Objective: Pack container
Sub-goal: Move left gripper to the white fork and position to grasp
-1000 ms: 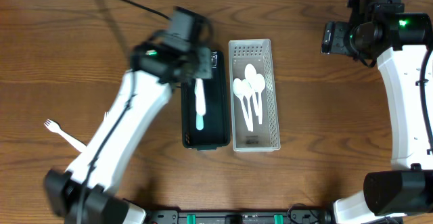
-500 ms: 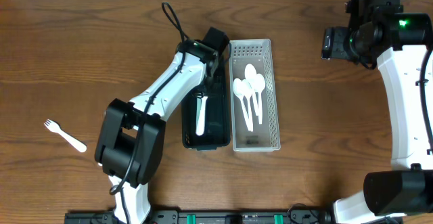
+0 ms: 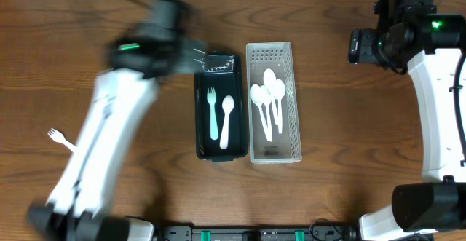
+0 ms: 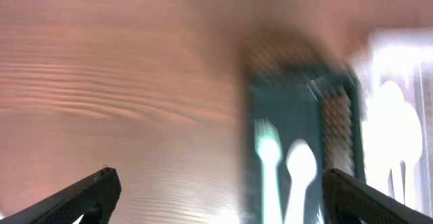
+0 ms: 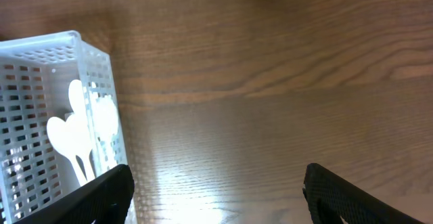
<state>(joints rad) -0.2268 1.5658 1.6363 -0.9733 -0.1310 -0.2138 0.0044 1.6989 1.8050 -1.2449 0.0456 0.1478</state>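
Note:
A black container [image 3: 220, 145] holds a teal fork [image 3: 212, 113] and a white spoon [image 3: 227, 121] side by side. My left gripper [image 3: 191, 54] hovers blurred just off the container's far left corner, open and empty. In the left wrist view the fork [image 4: 268, 149] and spoon [image 4: 301, 164] show in the container [image 4: 298, 88], ahead and to the right of the open gripper [image 4: 216, 197]. A white fork [image 3: 62, 139] lies on the table at the far left. My right gripper [image 3: 354, 44] is open above bare wood at the back right.
A white perforated basket [image 3: 293, 103] with several white spoons [image 3: 268, 99] stands right against the black container. The right wrist view shows that basket [image 5: 101, 95] at the left and bare wood under the open gripper [image 5: 216, 197].
My left gripper has opened and swung away from the black container toward the back left. The white spoon now lies in the container beside the teal fork. The right arm has not moved.

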